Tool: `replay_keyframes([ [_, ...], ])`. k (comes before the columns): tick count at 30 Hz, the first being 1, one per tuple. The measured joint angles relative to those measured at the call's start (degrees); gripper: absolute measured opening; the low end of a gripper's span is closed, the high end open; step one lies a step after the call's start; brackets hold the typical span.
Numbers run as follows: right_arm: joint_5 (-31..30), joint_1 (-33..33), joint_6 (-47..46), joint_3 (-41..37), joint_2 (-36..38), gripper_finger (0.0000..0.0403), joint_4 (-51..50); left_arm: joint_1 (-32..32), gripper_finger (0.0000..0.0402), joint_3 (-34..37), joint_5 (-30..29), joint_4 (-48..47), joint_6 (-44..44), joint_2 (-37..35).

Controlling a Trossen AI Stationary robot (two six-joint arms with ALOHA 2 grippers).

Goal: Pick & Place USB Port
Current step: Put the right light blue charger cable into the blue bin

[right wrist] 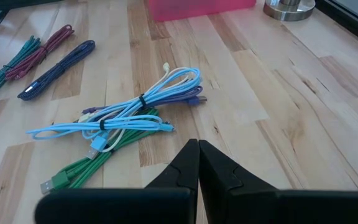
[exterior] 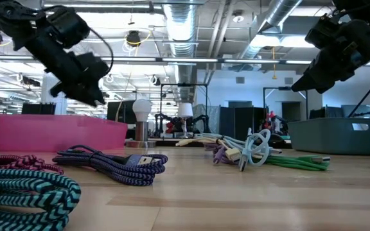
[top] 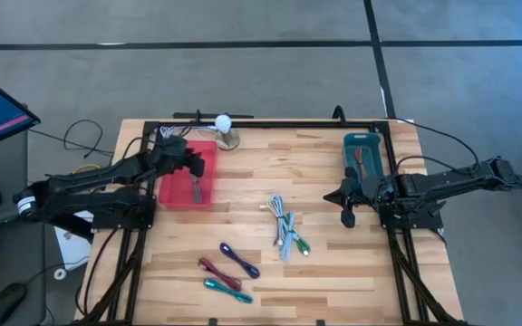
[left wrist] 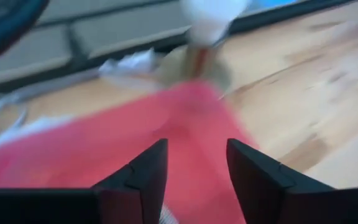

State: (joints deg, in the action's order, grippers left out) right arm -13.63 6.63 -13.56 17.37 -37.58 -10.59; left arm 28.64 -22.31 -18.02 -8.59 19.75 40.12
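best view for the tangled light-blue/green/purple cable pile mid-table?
Right wrist view: the tangled pile of light-blue, green and purple cables lies whole, strands and plugs distinct. High view shows it small from above; low view edge-on, flattened. Left wrist view misses it.

We see a grey floor (top: 243, 81) with dark lines around the wooden table (top: 333, 263). Behind it is a big room with shiny pipes (exterior: 185, 25) up high and bright lights.
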Motion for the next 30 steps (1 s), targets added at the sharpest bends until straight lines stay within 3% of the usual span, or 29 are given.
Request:
replay_keyframes([
  [6, 0.0, 0.02, 0.0, 0.0, 0.0, 0.0, 0.02, -2.35, 0.0145, 0.0, 9.55, 11.58, -5.39, 0.0],
  [15, 0.0, 0.01, 0.0, 0.0, -0.02, 0.0, 1.1, -12.6, 0.0103, 0.0, 20.78, 13.94, -6.99, 0.0],
  [23, 0.02, -0.08, 2.01, 0.0, -0.02, 0.0, 6.18, -27.01, 0.0089, 0.0, 20.29, 23.28, -13.56, 0.0],
  [30, 0.45, 0.05, 5.92, 0.01, -0.02, 0.0, 16.4, -38.45, 0.0087, 0.0, 7.68, 25.35, -21.39, 0.08],
])
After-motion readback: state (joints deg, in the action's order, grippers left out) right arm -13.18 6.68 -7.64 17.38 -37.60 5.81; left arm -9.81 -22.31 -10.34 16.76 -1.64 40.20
